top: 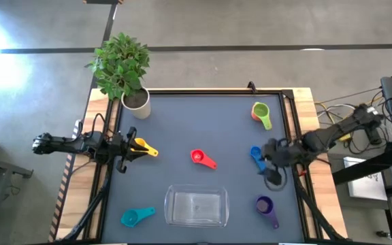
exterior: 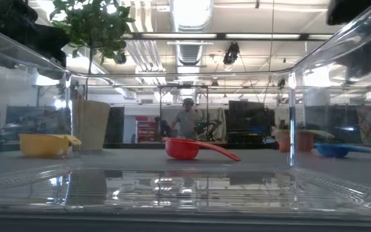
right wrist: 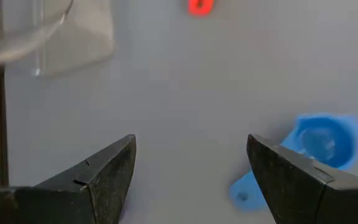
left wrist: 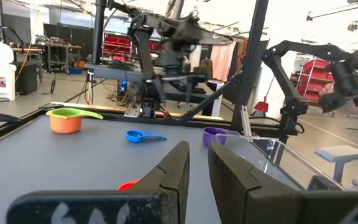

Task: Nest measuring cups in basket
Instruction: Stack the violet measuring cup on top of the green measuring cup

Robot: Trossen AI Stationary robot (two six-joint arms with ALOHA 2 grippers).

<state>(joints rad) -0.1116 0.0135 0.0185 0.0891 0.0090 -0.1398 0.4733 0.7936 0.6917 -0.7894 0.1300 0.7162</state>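
The clear basket (top: 196,206) stands at the table's near edge; the low view looks through its wall (exterior: 340,58). On the mat lie the yellow cup (top: 143,147), red cup (top: 201,158), blue cup (top: 256,156), purple cup (top: 266,207) and teal cup (top: 136,216). The green cup sits in the orange cup (top: 260,113). My right gripper (right wrist: 191,168) hovers open over the mat, with the blue cup (right wrist: 322,140) just outside one finger. My left gripper (left wrist: 197,165) is at the left side, beside the yellow cup, its fingers shut to a narrow slit and holding nothing.
A white plant pot (top: 136,102) with a leafy plant stands at the far left corner. The mat has a raised black frame (top: 295,116) round it. There is free mat between the red cup and the basket. A person (exterior: 187,121) stands far back in the room.
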